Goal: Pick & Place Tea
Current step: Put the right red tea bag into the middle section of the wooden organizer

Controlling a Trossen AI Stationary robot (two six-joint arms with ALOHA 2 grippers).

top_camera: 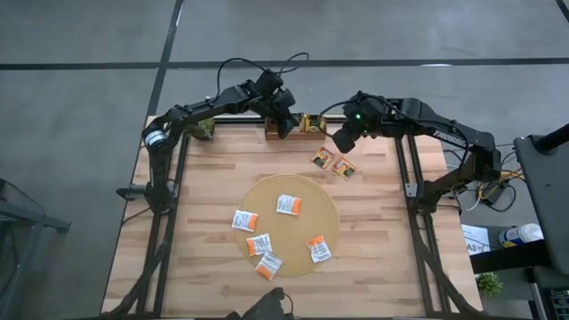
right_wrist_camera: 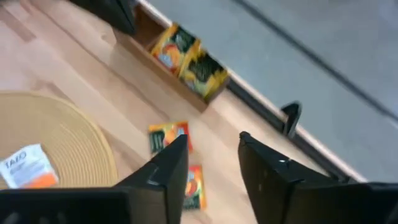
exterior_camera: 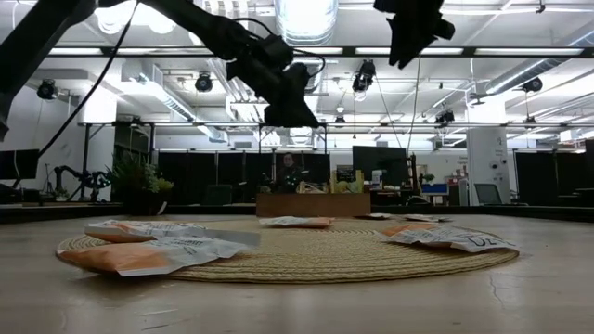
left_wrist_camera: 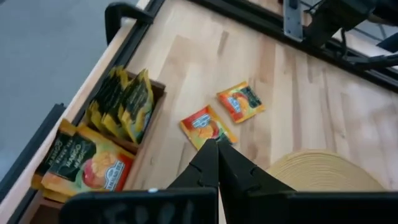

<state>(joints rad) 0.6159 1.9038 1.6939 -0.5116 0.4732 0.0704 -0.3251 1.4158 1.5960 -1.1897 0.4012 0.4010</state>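
Orange tea (top_camera: 321, 158) lies under our right jaws (right_wrist_camera: 211, 162), open and empty; left jaws (left_wrist_camera: 217, 163) shut, empty. We might miss it.

On the worktop (top_camera: 196, 222) a round woven mat (top_camera: 293, 191) lies in the middle. Five tea sachets (top_camera: 288, 204) lie on it, one overhanging its near edge. Beyond the mat, toward the far edge, two more sachets (top_camera: 332, 163) lie side by side on the bare wood. A wooden tray (top_camera: 307, 131) sits at the far edge, with sachets standing in its compartments. My left hand (top_camera: 286, 120) hangs over the tray; my right hand (top_camera: 342, 140) hangs just right of it, above the two loose sachets.
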